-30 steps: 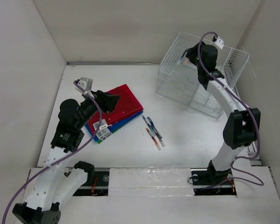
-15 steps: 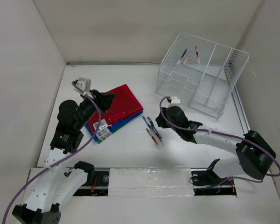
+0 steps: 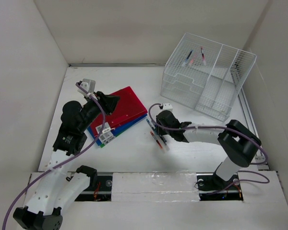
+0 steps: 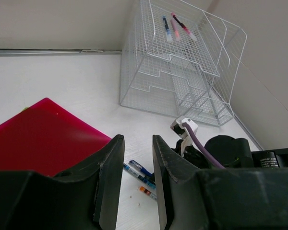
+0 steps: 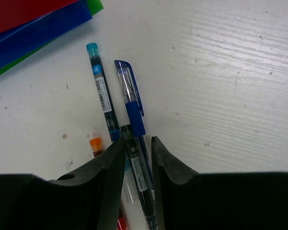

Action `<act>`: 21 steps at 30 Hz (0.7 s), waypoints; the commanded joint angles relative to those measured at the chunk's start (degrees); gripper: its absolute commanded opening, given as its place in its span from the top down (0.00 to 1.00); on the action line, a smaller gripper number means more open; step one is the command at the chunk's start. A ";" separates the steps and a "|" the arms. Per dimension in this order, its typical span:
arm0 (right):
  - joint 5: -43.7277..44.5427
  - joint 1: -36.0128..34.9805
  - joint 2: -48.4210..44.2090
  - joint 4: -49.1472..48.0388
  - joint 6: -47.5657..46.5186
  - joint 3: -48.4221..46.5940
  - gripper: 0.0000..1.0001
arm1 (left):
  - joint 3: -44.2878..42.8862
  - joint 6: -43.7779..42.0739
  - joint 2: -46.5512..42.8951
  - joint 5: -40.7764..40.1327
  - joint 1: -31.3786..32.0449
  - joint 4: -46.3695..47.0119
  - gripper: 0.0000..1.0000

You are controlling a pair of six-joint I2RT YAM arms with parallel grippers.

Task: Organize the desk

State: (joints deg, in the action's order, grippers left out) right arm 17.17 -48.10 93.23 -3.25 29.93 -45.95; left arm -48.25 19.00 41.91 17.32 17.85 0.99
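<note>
On the white desk (image 3: 129, 158) a few pens (image 3: 157, 134) lie close together. My right gripper (image 3: 159, 132) is down on them. In the right wrist view its jaws (image 5: 137, 141) stand close on a black pen (image 5: 134, 158) and the barrel of a blue pen (image 5: 133, 103). A teal-capped pen (image 5: 102, 91) and an orange-tipped pen (image 5: 96, 144) lie just left of the jaws. My left gripper (image 3: 116, 101) hovers over a red folder (image 3: 127, 103). A narrow gap (image 4: 138, 141) shows between its jaws, with nothing in it.
The red folder tops a blue one (image 3: 129, 123) and a green one, with white tags (image 3: 104, 132) at their near corner. A wire-mesh organizer (image 3: 206, 76) stands at the back right with pens (image 3: 194, 56) in its top tray. White panels wall the sides.
My right arm swung down from the organizer to the pens on the desk and its jaws narrowed around them. My left gripper's jaws also narrowed; that arm stayed in place.
</note>
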 commanded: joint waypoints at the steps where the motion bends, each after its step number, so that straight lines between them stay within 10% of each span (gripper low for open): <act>1: 2.34 -0.51 1.24 -0.71 -0.66 -3.61 0.67 | -0.09 -0.72 0.10 -0.27 -0.36 1.82 0.74; 21: 5.24 -0.51 7.05 2.62 1.44 -5.55 0.80 | -0.09 -0.72 0.01 0.52 -0.36 1.99 0.74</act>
State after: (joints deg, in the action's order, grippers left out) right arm 21.04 -48.10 98.72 -2.90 30.92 -49.69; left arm -48.25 18.90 42.37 17.37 17.85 0.99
